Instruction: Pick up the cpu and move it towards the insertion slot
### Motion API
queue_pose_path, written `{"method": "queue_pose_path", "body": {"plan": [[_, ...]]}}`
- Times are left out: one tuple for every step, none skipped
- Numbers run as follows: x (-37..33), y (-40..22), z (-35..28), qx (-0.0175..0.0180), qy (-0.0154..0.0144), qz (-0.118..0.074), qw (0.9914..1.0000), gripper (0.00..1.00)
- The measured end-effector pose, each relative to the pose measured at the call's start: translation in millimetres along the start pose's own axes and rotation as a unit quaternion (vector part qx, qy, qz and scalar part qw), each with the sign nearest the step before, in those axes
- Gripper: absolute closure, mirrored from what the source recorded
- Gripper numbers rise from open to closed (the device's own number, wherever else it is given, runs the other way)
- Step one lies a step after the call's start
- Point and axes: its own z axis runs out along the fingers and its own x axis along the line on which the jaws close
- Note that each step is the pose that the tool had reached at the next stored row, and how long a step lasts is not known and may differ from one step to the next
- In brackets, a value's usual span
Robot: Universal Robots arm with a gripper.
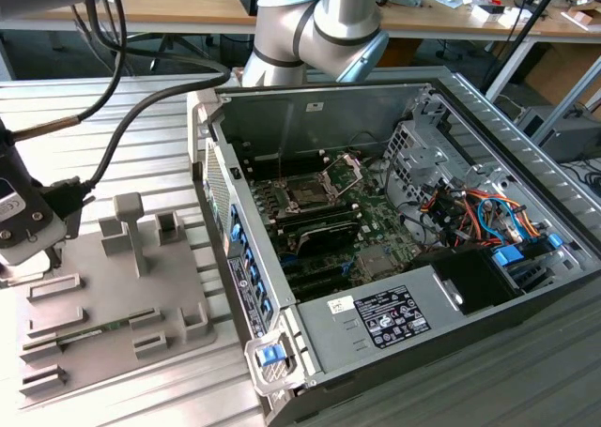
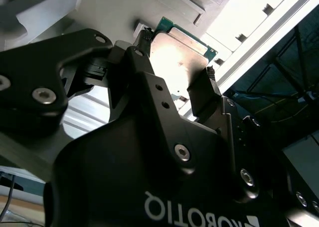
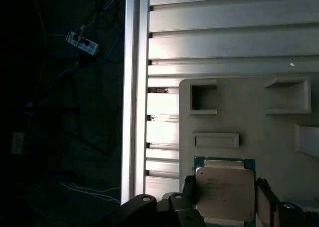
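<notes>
**Claw** (image 2: pixel 177 56): black, two-fingered, at the end of the arm (image 1: pixel 329 23). In both wrist views its fingers (image 2: pixel 144 67) are closed against two opposite edges of the cpu, clamped on it.

**Cpu** (image 3: pixel 224 194): thin square chip with a pale silver metal top and a green border. It sits between the claw's fingertips, one finger touching each side. Its flat top faces back toward the claw's body. It is over the fixture plate, lifted clear of it.

**Fixture plate** (image 3: pixel 249 117): matt grey, directly beneath the claw. It has square recesses and a low raised bar just beyond the fingertips. In the exterior view it also carries upright blocks and long narrow holders.

**Worktop** (image 1: pixel 141 136): ribbed aluminium, under the plate and under the claw.

**Computer case** (image 1: pixel 376 99): open, side panel off, standing on the worktop. It is well apart from the claw, toward the exterior view's right.

**Insertion slot** (image 1: pixel 308 194): square socket with a dark centre, on the board inside the case, far from the claw. Its metal bracket (image 1: pixel 349 169) is hinged up and open.

**Cable** (image 1: pixel 141 117): black, running along the arm toward the claw.
</notes>
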Motion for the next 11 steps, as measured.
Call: {"method": "queue_pose_path", "body": {"plan": [[0.0, 0.0, -0.8, 0.0, -0.0001, 0.0, 1.0, 0.45], [0.0, 0.0, -1.8, -0.0001, 0.0, 0.0, 1.0, 0.45], [0.0, 0.1, -3.0, -0.0001, 0.0, 0.0, 1.0, 0.45], [0.0, 0.1, -3.8, -0.0001, 0.0, 0.0, 1.0, 0.45], [0.0, 0.1, -4.3, -0.0001, 0.0, 0.0, 1.0, 0.45], [0.0, 0.1, -6.0, -0.0002, 0.0, 0.0, 1.0, 0.45], [0.0, 0.1, -6.8, -0.0003, -0.0001, 0.0, 1.0, 0.45], [0.0, 0.1, -7.4, -0.0003, -0.0001, 0.0, 1.0, 0.45], [0.0, 0.1, -8.3, -0.0004, 0.0, 0.0, 1.0, 0.45], [0.0, 0.1, -9.0, -0.0004, -0.0001, 0.0, 1.0, 0.45], [0.0, 0.2, -9.8, -0.0004, -0.0001, 0.0, 1.0, 0.45]]}}
